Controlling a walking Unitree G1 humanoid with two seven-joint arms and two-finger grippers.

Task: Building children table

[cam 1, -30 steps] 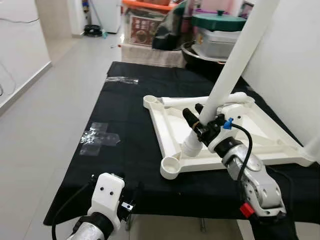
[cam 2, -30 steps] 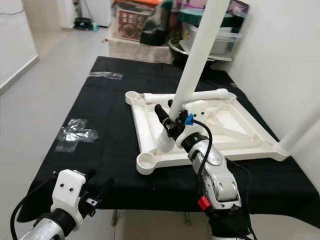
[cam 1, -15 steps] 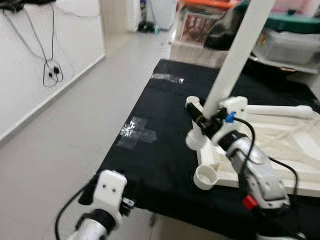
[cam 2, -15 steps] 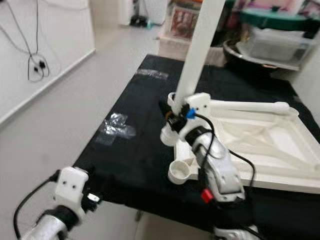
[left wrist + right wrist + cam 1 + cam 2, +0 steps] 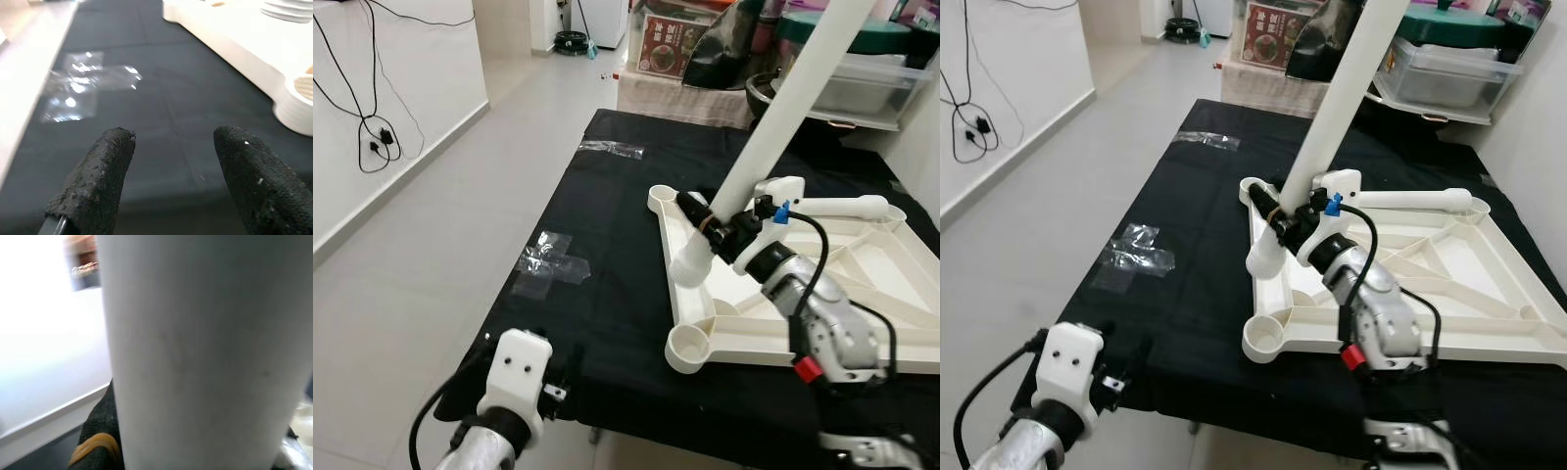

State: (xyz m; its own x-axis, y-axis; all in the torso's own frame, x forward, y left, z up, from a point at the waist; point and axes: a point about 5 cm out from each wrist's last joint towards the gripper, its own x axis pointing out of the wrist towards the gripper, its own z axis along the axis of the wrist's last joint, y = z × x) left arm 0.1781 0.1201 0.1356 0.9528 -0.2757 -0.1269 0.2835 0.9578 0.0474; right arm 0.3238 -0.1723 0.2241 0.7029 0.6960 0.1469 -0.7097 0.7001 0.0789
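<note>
Right gripper [image 5: 713, 225]: fingers closed on the white table leg [image 5: 773, 122] near its lower end. The leg is tilted, its upper part rising toward the robot's right and out of the top of frame. Its threaded lower end [image 5: 688, 264] hangs above the near-left rail of the white table frame [image 5: 862, 294], between 2 corner sockets; contact with the rail cannot be determined. In the right wrist view the leg [image 5: 205, 352] stands directly against the camera, with a black finger [image 5: 98, 431] beside it.

The frame lies upside down and flat on the black cloth [image 5: 607, 225]. The nearest corner socket [image 5: 690, 348] sits close to the cloth's front edge. A second leg [image 5: 847, 206] lies along the frame's far rail. Open cloth extends to the left of the frame, bearing 2 patches of clear tape [image 5: 553, 264].

The right arm reaches forward over the frame's near rail.

Left gripper [image 5: 171, 161]: fingers apart, holding nothing, low at the cloth's near-left edge.
</note>
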